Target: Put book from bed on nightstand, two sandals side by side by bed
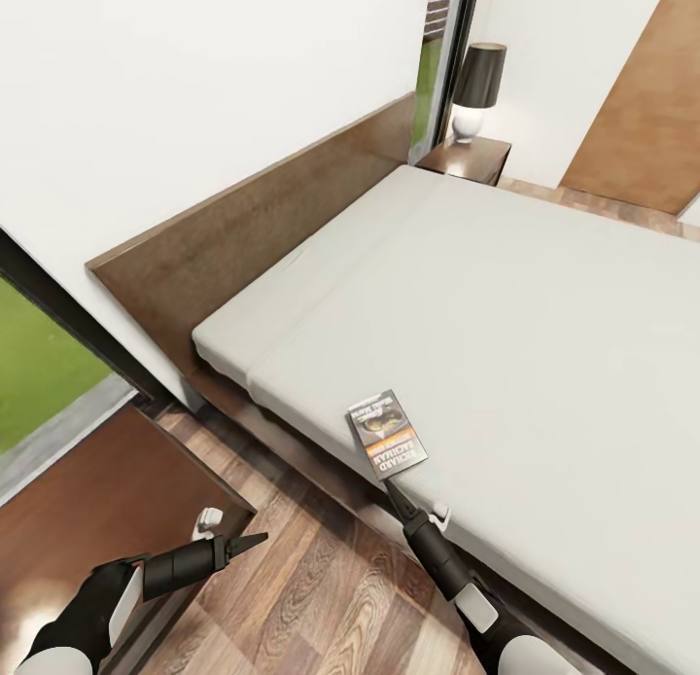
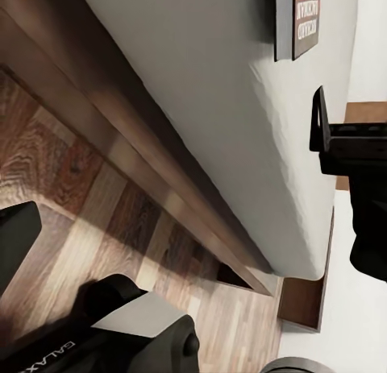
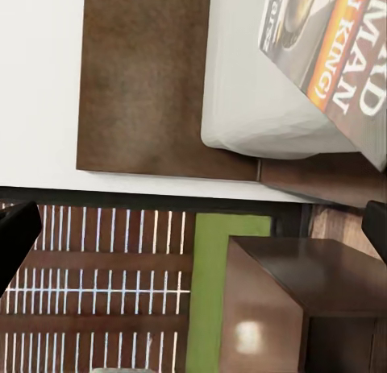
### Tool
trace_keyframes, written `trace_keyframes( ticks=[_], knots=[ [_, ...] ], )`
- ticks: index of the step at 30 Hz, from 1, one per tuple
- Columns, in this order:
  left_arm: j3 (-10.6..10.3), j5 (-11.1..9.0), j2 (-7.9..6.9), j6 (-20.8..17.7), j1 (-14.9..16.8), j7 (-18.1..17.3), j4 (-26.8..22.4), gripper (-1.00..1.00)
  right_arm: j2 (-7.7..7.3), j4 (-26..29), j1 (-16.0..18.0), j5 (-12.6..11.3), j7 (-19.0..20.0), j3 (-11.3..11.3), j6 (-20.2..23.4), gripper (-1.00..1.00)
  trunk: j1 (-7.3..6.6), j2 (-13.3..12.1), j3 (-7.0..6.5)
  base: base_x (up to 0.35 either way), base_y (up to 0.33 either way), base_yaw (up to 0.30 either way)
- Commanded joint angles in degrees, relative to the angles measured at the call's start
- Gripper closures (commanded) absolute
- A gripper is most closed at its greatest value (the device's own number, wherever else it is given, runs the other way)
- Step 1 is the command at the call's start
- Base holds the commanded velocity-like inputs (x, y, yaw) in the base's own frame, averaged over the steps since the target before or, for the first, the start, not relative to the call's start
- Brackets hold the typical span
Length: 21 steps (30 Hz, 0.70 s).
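Note:
The book (image 1: 387,434) lies flat near the closest edge of the bed (image 1: 544,296), its orange band and white lettering facing up. My right gripper (image 1: 396,492) hovers at the mattress edge just short of the book, open and empty. In the right wrist view the book (image 3: 330,43) is close ahead, with one fingertip (image 3: 14,238) at each side of the frame. My left gripper (image 1: 245,541) hangs open over the floor beside the near nightstand (image 1: 97,500), its finger (image 2: 14,242) dark at the frame's edge. The sandals are out of view.
A second nightstand (image 1: 469,158) with a black-shaded lamp (image 1: 479,89) stands at the far end of the long headboard (image 1: 262,218). Wood-plank floor (image 1: 321,597) runs between the near nightstand and the bed frame. A brown door (image 1: 647,101) is at the far right.

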<state>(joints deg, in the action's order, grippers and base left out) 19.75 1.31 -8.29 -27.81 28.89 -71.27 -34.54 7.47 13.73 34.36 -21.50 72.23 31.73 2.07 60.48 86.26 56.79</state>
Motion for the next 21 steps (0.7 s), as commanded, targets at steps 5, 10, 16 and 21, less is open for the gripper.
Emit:
trace_keyframes(
  ticks=[5,10,16,21],
  knots=[
    [0.2,0.1,0.03,-0.6,0.0,-0.3,0.0,-1.0,0.0,0.0,0.0,-0.5,0.1,-0.2,0.2,-1.0,0.0,0.0,0.04,0.0,0.0,0.0],
    [0.1,0.1,0.03,-0.6,0.0,-0.3,0.0,-1.0,0.0,0.0,0.0,-0.5,0.1,-0.2,0.3,-1.0,0.66,1.2,0.58,0.0,0.0,0.0],
    [0.1,0.1,0.03,-0.6,0.0,-0.3,0.0,-1.0,0.0,0.0,0.0,-0.5,0.1,-0.3,0.2,-1.0,1.98,3.6,1.65,0.0,0.0,0.0],
    [0.1,0.1,0.03,-0.6,0.0,-0.3,0.0,-1.0,0.0,0.0,0.0,-0.5,0.1,-0.3,0.2,-1.0,3.08,5.6,2.55,0.0,0.0,0.0]
  ],
)
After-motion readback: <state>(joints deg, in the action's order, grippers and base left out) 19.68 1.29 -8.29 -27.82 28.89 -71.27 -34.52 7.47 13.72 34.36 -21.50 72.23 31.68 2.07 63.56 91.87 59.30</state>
